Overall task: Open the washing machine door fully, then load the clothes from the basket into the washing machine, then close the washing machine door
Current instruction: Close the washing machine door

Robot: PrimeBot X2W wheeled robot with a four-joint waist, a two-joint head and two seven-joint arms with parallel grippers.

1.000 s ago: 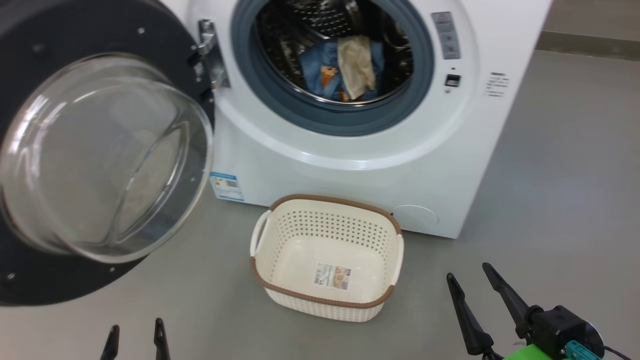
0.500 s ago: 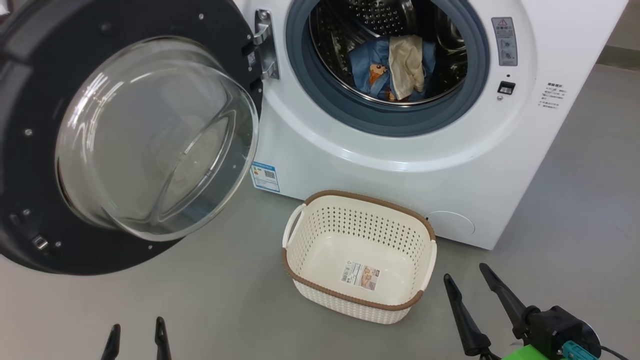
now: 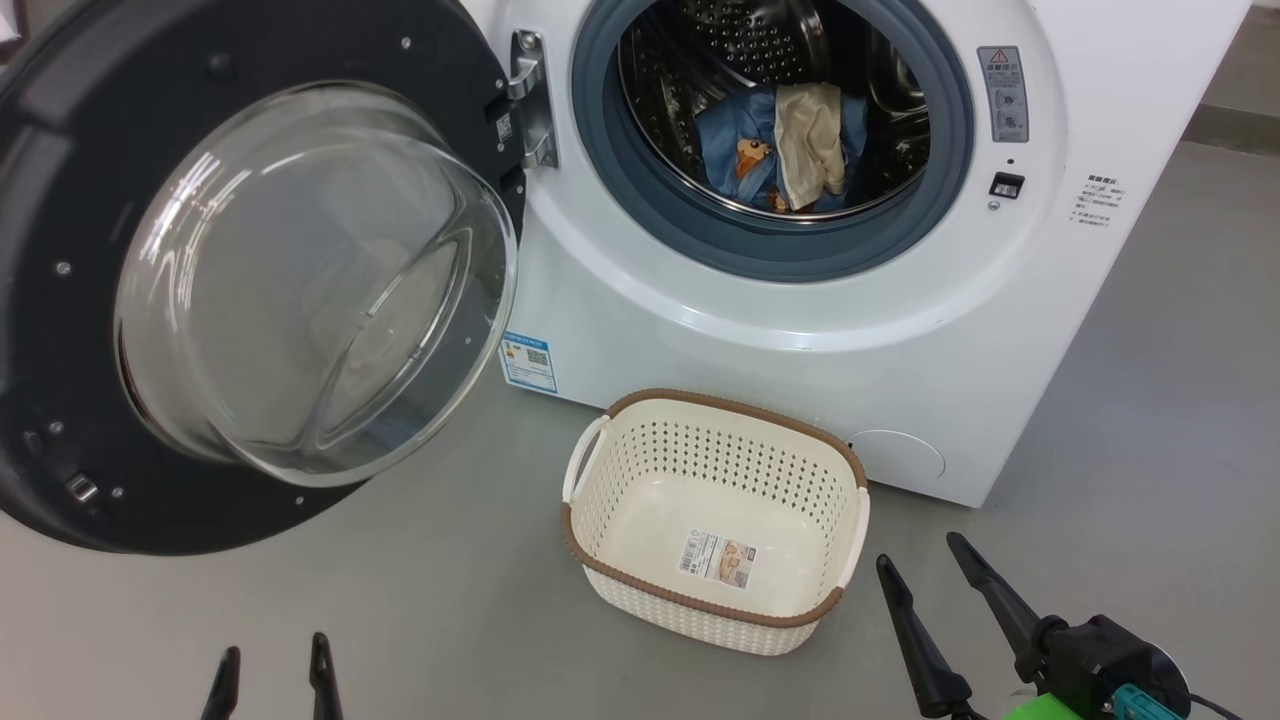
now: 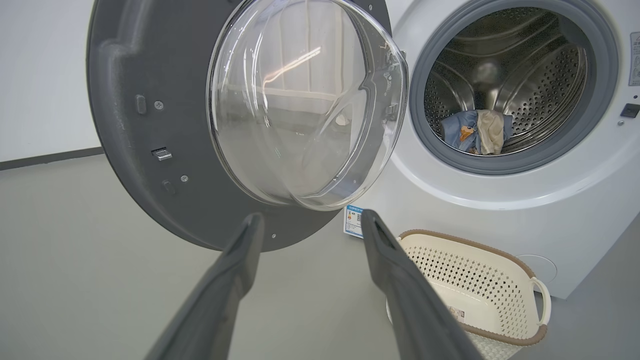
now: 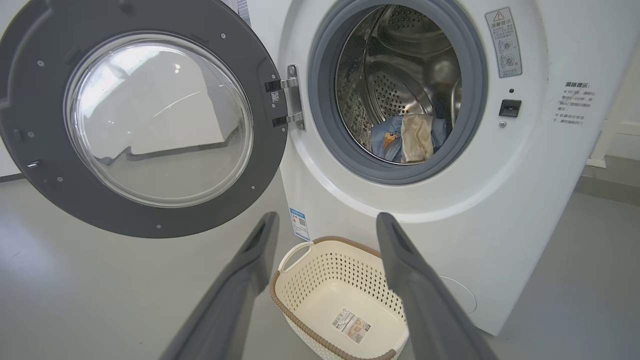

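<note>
Floor [image 3: 400, 620]: grey; basket [image 3: 700, 460] stands before washing machine [image 3: 800, 340].
Door [image 3: 300, 280]: swung wide.
Clothes [image 3: 790, 145]: inside drum [image 3: 740, 40].
Left end effector [image 3: 275, 645]: spread, empty.
Right end effector [image 3: 920, 550]: spread, empty.

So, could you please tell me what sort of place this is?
Most likely a laundry or utility area: a big white front-loading washing machine stands on a smooth grey floor, with a small cream-white perforated plastic basket before it and a plain white wall beside.

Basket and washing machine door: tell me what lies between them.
Bare grey floor, seen in the head view: the basket stands apart from the washing machine door, with nothing lying between.
</note>
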